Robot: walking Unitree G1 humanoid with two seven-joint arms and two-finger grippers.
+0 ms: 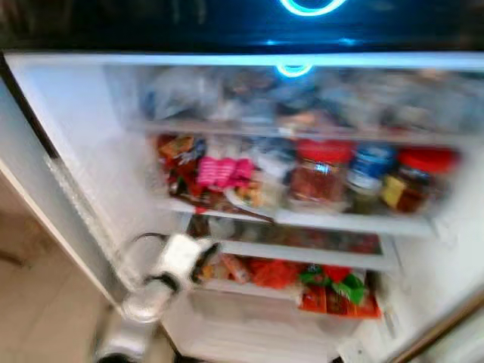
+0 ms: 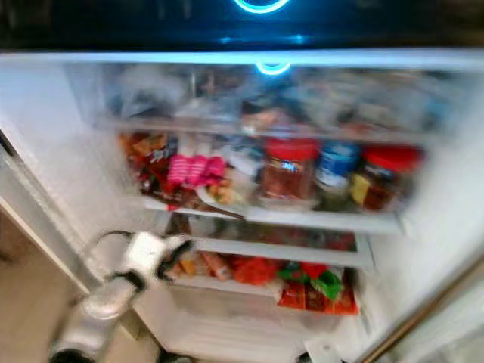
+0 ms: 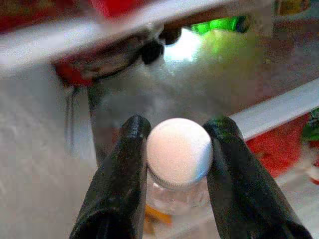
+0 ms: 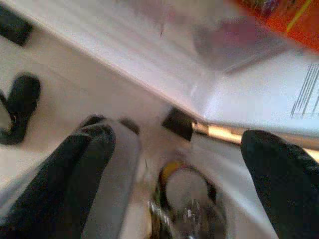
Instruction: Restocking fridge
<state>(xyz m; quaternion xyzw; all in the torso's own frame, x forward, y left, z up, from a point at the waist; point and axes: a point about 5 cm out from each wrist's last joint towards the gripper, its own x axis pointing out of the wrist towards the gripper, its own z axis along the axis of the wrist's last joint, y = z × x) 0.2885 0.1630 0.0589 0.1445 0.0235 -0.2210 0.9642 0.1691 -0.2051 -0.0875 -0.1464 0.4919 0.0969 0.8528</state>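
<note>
We face the open fridge (image 1: pixel 68 144) with our left arm extended toward its lower-left interior. Head views are blurred by motion, so fine detail on the shelves is uncertain.

1. Left gripper (image 3: pixel 177 144): the two black fingers (image 3: pixel 124 169) are clamped on the neck of a clear bottle (image 3: pixel 177 191), just under its white cap (image 3: pixel 179 152). The bottle's long axis runs upright, cap toward the wrist camera, body hanging below the fingers.

2. Position of the bottle: in the head view the left gripper (image 1: pixel 198 257) sits at about 8 o'clock of the fridge opening, level with the lower shelf (image 1: pixel 302 253), at its left end. The free space lies ahead of the fingers, at 12 o'clock from the cap in the wrist view, between the white fridge wall and the red packets (image 1: pixel 276 271).

3. Critical relation: we judge that the bottle must travel forward and slightly down, staying upright, to seat on a shelf surface. The shelf lip above is near the cap and could catch it.

4. Right gripper (image 4: pixel 174 149): fingers spread wide apart, empty, hanging low by the fridge base. The left arm is clearly the nearer one.
</note>
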